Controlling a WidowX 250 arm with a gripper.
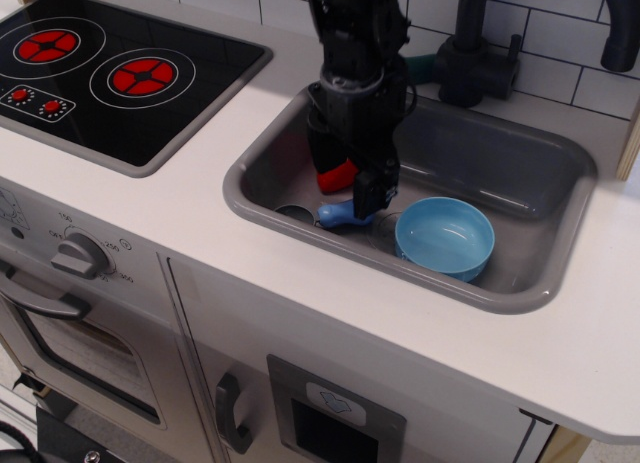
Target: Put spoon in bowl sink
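Against the near wall of the sink [560, 178], the spoon [338, 214] was seen lying just left of the empty bowl [445, 236], while the gripper [346, 175], jaws spread, was lowered over it, half hiding a strawberry [338, 176] behind.

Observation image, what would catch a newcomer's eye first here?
The black pincer reaching down into the grey sink, open over the blue-handled spoon and partly hiding a red strawberry. Just right of it sits the light-blue bowl, empty. At far left, the black stovetop shows bright red rings.
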